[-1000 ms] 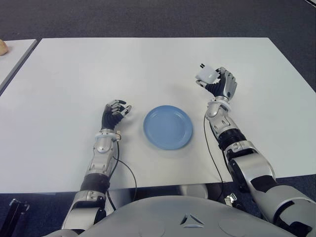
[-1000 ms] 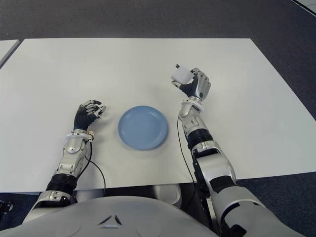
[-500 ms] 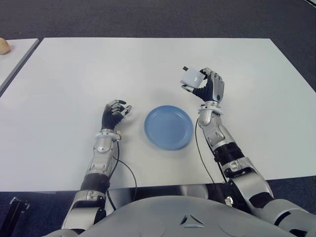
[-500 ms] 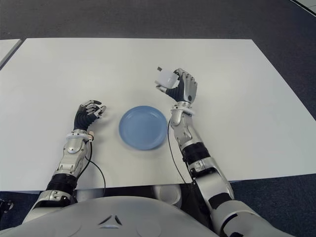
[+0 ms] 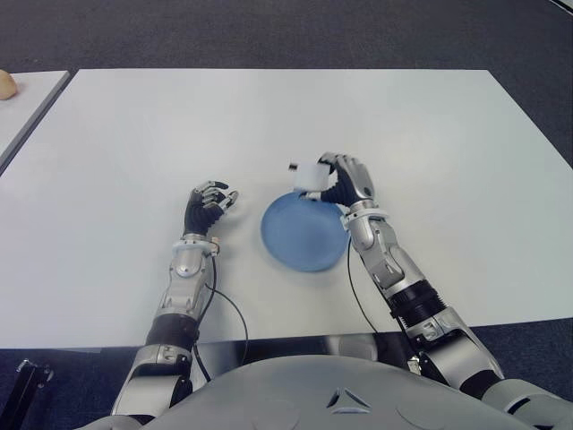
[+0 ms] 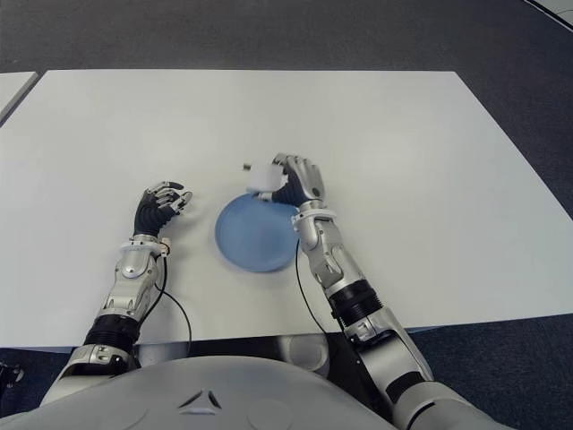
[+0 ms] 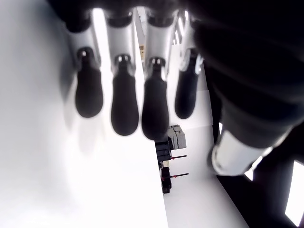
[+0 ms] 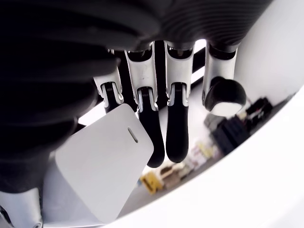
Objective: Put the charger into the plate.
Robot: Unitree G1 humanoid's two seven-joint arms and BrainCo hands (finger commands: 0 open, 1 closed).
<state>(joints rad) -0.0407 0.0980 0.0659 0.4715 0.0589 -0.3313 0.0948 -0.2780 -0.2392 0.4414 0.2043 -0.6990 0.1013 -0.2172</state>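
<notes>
The white charger [image 5: 311, 177] is held in my right hand [image 5: 345, 182], above the far rim of the blue plate [image 5: 300, 237]. In the right wrist view the charger [image 8: 102, 164] is a flat white block pinched between thumb and fingers [image 8: 152, 123]. The plate lies on the white table [image 5: 269, 116] in front of me, with nothing in it. My left hand [image 5: 208, 205] shows to the left of the plate, fingers loosely curled and holding nothing; its wrist view shows the fingertips [image 7: 123, 102] over bare table.
The table's front edge [image 5: 286, 339] runs close to my body. A second table [image 5: 22, 98] stands at the far left with a small tan object [image 5: 5, 84] on it. Dark carpet [image 5: 286, 31] lies beyond the far edge.
My right hand has carried the charger leftward and down, from right of the plate to just over the plate's far rim. The left hand has not moved.
</notes>
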